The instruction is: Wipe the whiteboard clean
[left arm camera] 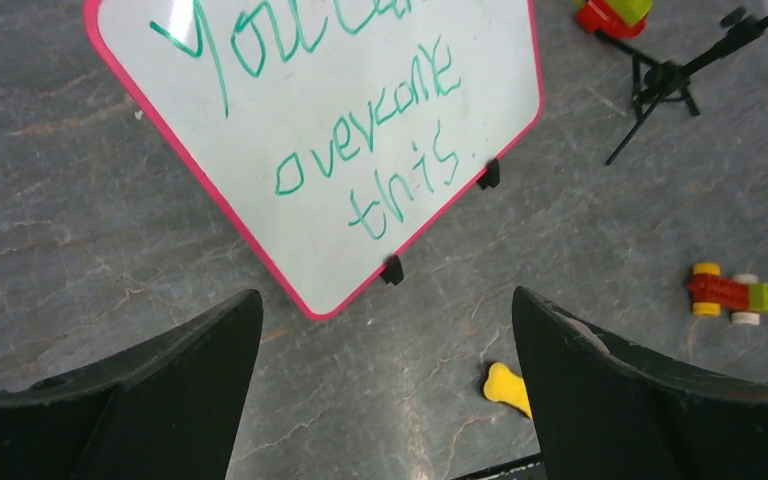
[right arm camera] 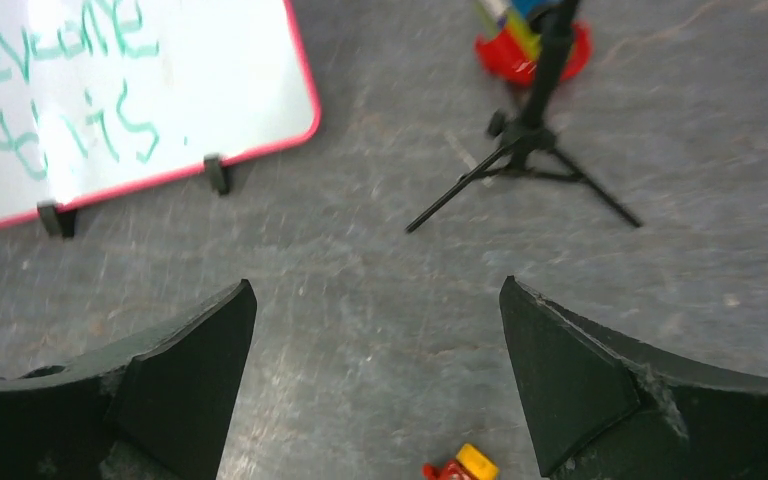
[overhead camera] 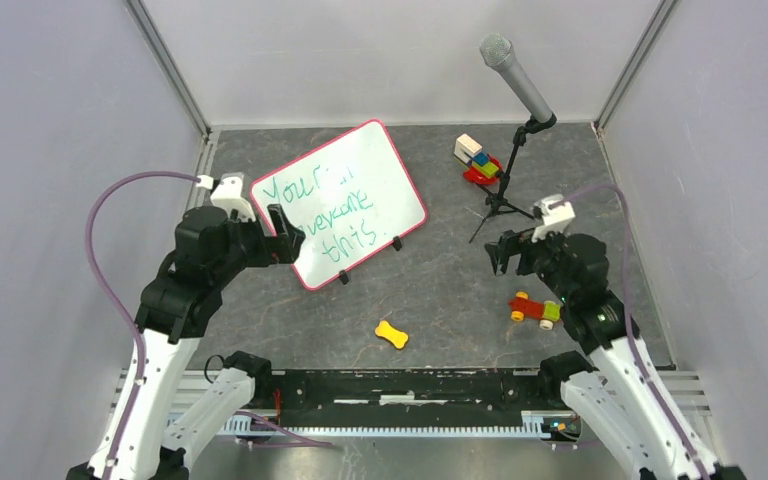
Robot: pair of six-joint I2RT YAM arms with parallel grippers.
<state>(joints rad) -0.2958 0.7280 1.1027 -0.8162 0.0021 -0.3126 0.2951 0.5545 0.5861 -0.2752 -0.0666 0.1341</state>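
The whiteboard (overhead camera: pixel 345 200) stands propped up at the back left, pink-framed, with green handwriting and small black feet on its near edge. It also shows in the left wrist view (left arm camera: pixel 330 130) and the right wrist view (right arm camera: pixel 130 100). A small yellow bone-shaped piece (overhead camera: pixel 392 334) lies on the floor near the front middle; it shows partly behind the right finger in the left wrist view (left arm camera: pixel 503 385). My left gripper (overhead camera: pixel 282 236) is open and empty, raised over the board's near left edge. My right gripper (overhead camera: pixel 500 253) is open and empty, raised right of the board.
A microphone (overhead camera: pixel 516 74) on a black tripod (overhead camera: pixel 501 200) stands at the back right. A block toy on a red base (overhead camera: pixel 477 160) sits behind it. A red, yellow and green toy car (overhead camera: pixel 535 309) lies by the right arm. Grey walls enclose the stone-patterned floor.
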